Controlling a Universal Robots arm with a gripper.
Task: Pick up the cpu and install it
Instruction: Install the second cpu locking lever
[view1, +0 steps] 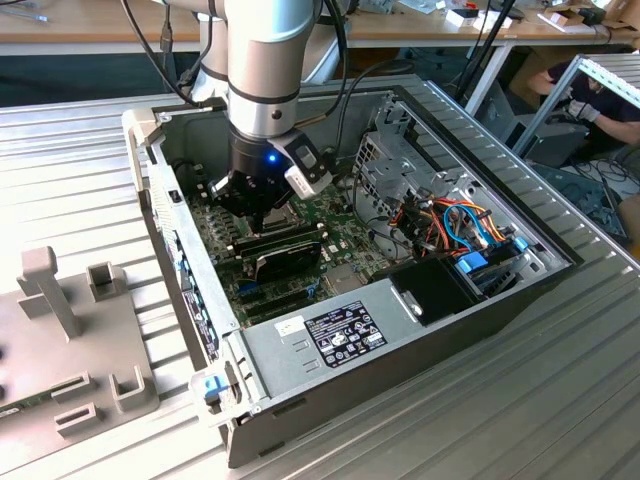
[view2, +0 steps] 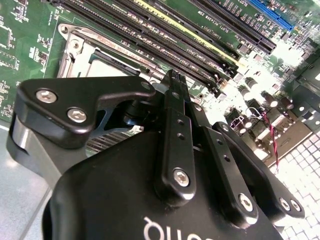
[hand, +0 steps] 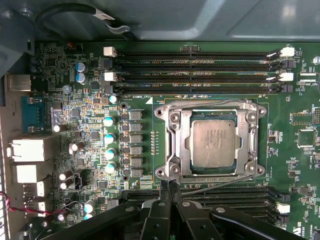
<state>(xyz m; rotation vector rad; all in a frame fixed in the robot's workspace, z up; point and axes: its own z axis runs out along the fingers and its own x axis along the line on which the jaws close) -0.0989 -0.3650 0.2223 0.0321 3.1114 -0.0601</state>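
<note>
The cpu (hand: 215, 145), a small square chip with a dull silvery top, lies flat inside the shiny metal socket frame (hand: 172, 145) on the green motherboard (hand: 90, 115). In the first wrist view my gripper (hand: 170, 186) hangs just beside the frame's edge, off the cpu. Its two black fingers are pressed together with nothing between them. The second wrist view shows the same shut fingers (view2: 172, 85) over the frame (view2: 75, 45). In the exterior view the gripper (view1: 262, 225) reaches down into the open computer case (view1: 330, 345).
Long black memory slots (hand: 195, 65) run on both sides of the socket. A drive cage (view1: 400, 160), coloured cables (view1: 455, 225) and a power supply (view1: 330, 335) crowd the case. A grey fixture (view1: 70, 340) stands at the exterior view's left. A person's gloved hand (view1: 585, 108) shows at the back right.
</note>
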